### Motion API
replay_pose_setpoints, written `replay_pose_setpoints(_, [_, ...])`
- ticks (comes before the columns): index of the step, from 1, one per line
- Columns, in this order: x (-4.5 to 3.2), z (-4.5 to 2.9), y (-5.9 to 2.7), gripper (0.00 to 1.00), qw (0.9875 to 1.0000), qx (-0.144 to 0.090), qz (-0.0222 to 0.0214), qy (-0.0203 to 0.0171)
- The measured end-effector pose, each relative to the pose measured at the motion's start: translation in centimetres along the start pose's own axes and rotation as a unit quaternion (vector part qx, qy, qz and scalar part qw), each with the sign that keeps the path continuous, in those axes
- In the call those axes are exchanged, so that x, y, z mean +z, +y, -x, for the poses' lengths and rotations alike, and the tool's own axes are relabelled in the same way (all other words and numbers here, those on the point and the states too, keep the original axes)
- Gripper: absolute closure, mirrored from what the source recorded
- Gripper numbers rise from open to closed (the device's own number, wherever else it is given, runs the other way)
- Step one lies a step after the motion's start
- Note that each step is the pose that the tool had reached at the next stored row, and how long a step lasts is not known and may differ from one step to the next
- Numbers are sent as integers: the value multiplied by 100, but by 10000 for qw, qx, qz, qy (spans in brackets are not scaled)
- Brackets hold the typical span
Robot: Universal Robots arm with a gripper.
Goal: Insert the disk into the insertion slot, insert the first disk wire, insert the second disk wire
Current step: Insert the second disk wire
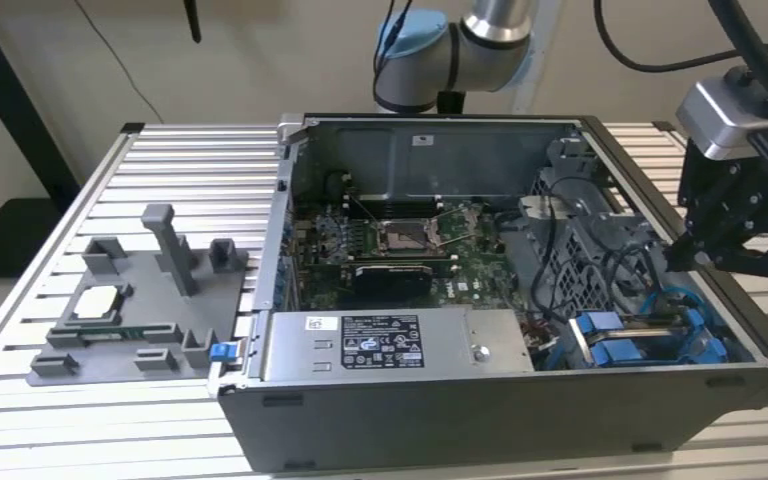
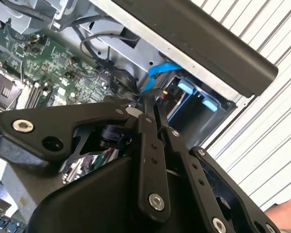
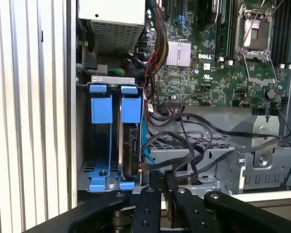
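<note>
Blue carrier rails frame the disk (image 3: 130, 145), which stands edge-up in the insertion slot (image 3: 106, 141) at the open case's (image 1: 491, 420) corner. Poised just above the bay, the tool (image 3: 161, 180) has its fingertips pressed together on a thin wire. For a clean insertion, I judge it should come straight down, square to the connector.

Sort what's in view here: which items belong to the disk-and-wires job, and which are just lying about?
Job:
- disk, seated in the insertion slot
- blue wire beside the disk
- gripper, just above that wire

Lying about:
- grey metal box with sticker
- motherboard
- grey fixture tray on the slatted table
</note>
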State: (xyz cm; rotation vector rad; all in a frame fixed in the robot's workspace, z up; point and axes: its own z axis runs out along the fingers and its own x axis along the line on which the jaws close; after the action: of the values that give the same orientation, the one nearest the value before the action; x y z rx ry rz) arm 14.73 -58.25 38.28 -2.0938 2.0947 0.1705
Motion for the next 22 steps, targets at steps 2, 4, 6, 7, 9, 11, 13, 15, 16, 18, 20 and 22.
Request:
replay_pose_setpoints(2, [-4, 1, 54, 100, 10000, 17, -4, 0])
replay_pose_setpoints(4, [-7, 1, 109, 100, 10000, 30, -7, 1])
replay_pose_setpoints(6, [-10, 1, 175, 100, 10000, 34, -15, 2])
replay_pose_setpoints(7, [-11, 1, 211, 100, 10000, 33, -20, 2])
replay_pose_setpoints(9, [-14, 2, 266, 100, 10000, 32, -26, 2])
replay_pose_setpoints(11, [-13, -5, 293, 100, 10000, 31, -30, 1])
replay_pose_setpoints(13, [-9, -18, 300, 100, 10000, 31, -31, 6])
replay_pose_setpoints(15, [2, -35, 302, 100, 10000, 28, -31, 37])
replay_pose_setpoints(16, [3, -44, 302, 100, 10000, 28, -31, 58])
replay_pose_setpoints(18, [5, -65, 303, 100, 9999, 25, -31, 101])
replay_pose_setpoints(20, [6, -87, 304, 100, 9999, 22, -31, 146])
replay_pose_setpoints(22, [7, -107, 303, 100, 9998, 17, -30, 186])
